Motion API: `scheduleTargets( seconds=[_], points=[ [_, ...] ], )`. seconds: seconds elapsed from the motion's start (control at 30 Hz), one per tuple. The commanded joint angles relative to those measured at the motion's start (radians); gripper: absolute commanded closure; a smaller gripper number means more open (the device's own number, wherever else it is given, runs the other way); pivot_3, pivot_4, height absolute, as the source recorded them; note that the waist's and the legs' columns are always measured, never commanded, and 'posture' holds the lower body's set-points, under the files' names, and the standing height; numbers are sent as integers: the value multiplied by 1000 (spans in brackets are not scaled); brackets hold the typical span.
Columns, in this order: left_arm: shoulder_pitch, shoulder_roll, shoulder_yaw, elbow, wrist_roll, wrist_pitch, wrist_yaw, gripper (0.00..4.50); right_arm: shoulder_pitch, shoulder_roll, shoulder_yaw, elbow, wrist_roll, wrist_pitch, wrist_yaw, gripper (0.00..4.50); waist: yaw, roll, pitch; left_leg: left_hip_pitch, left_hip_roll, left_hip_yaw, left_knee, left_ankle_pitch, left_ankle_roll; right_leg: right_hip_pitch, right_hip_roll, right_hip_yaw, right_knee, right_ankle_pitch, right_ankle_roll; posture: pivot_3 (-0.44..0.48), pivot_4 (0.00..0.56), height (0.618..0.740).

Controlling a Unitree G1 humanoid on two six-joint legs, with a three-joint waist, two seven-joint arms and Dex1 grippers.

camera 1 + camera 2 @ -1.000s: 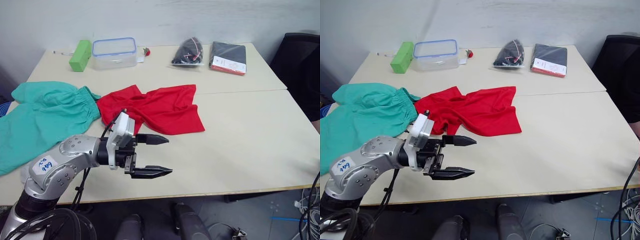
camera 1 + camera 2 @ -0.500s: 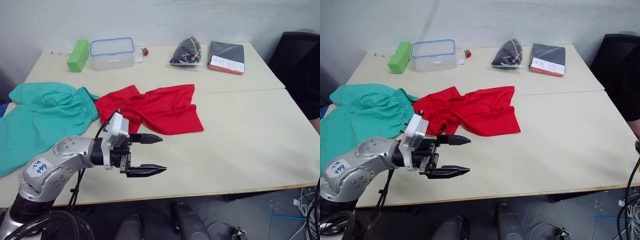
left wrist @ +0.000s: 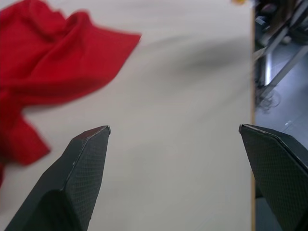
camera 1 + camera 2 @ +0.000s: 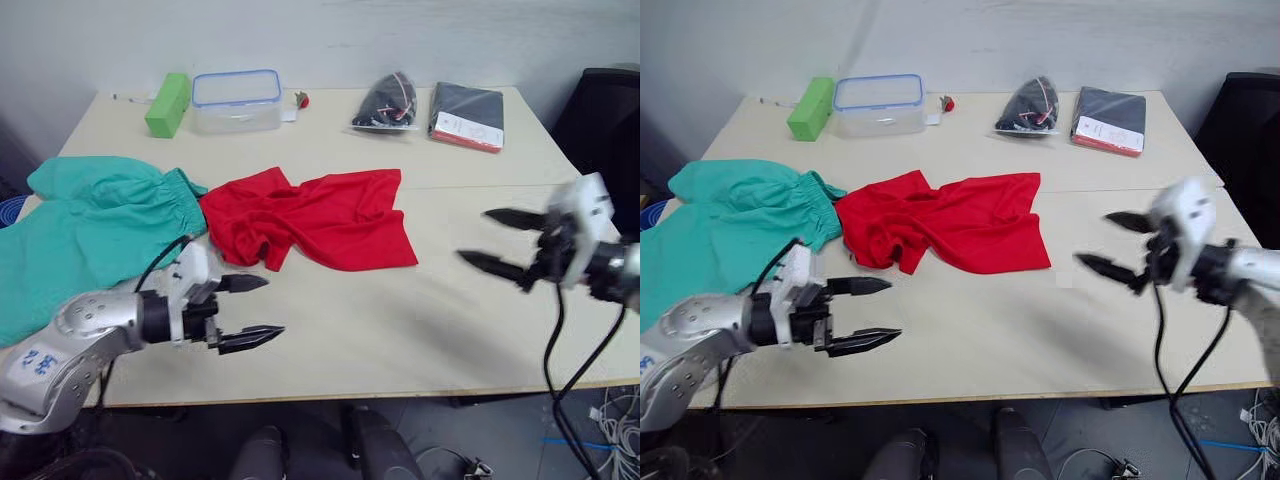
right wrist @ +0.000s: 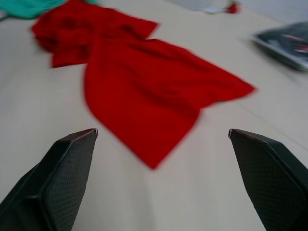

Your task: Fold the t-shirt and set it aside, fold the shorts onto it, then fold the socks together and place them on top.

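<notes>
Cloth lies crumpled across my table (image 4: pixel 470 330): the red t-shirt (image 4: pixel 320 215) sits in a rumpled heap near the middle, unfolded, with its left edge touching the gathered waistband of the teal shorts (image 4: pixel 90 235), which spread out toward my left side and over the table's edge. I cannot make out the socks.

My left gripper (image 4: pixel 245 310) hovers low above the bare tabletop, just in front of the t-shirt's near left corner, its two black fingers spread wide and holding nothing. My right gripper (image 4: pixel 505 245) hangs above the table to the right of the t-shirt, apart from it, pointing inward toward the cloth, also spread wide and empty. In my right wrist view the t-shirt (image 5: pixel 144 82) lies between and beyond my parted fingertips (image 5: pixel 79 144).

Along the far side of the table stand a green box (image 4: pixel 167 103), a clear plastic container with a blue-rimmed lid (image 4: pixel 236 98), a small red object (image 4: pixel 302 99) just beside it, a bag of dark items (image 4: pixel 388 101) and a flat black package with a white and red label (image 4: pixel 467 115).
</notes>
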Motion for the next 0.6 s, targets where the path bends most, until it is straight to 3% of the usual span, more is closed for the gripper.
scheduleTargets(
  seconds=[0.03,0.23,0.43,0.6],
  points=[
    [51,19,60,-29,60,-32,27,0,-20,5,55,-7,-55,-81,49,38,5,0,0,0,0,0,0,-1,1,0,-2,-2,-1,0,0,0,150,740],
    [-26,-58,-31,18,202,-64,160,0,-56,38,186,87,-216,-222,67,38,29,0,0,-2,-3,-3,0,-3,3,2,-9,-10,-7,0,0,0,150,740],
    [-196,-102,-197,120,322,-107,144,0,-110,76,265,205,-337,-307,61,38,28,0,0,-4,-3,-6,0,-3,3,2,-9,-16,-7,0,0,0,150,740],
    [-411,-160,-330,344,453,-153,133,0,-183,128,298,302,-401,-326,43,38,26,0,0,-4,-3,-6,1,-3,2,1,-8,-23,-5,1,0,0,150,740]
  ],
)
